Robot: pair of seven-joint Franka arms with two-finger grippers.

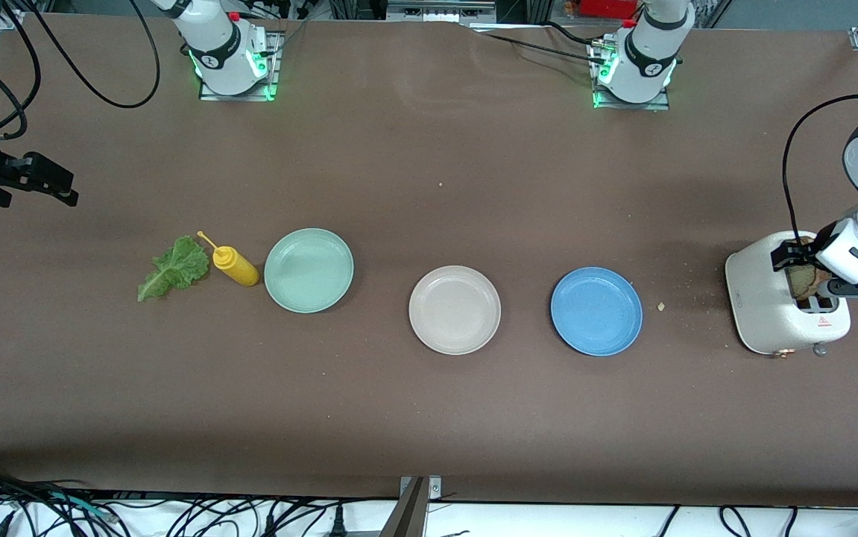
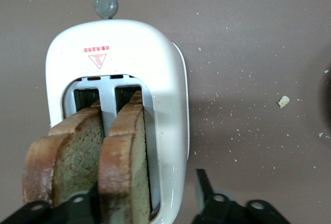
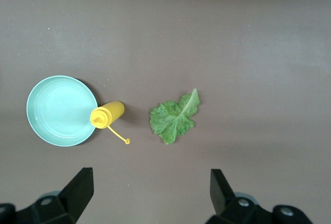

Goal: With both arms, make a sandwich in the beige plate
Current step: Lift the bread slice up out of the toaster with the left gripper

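Brown bench (image 1: 429,418) carries everything. The left gripper (image 2: 150,190) is over the white toaster (image 1: 764,306) at three o'clock, jaws released around one bread slice (image 2: 126,157), maybe not touching it. The right gripper (image 3: 150,188) waits at nine o'clock, jaws released. The beige plate (image 1: 455,309) sits mid-bench, with the lettuce (image 1: 175,268) at its nine o'clock.

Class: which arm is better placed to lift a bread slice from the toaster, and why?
Left. The left gripper is at the toaster, fingers straddling a bread slice. The right gripper waits above the lettuce.
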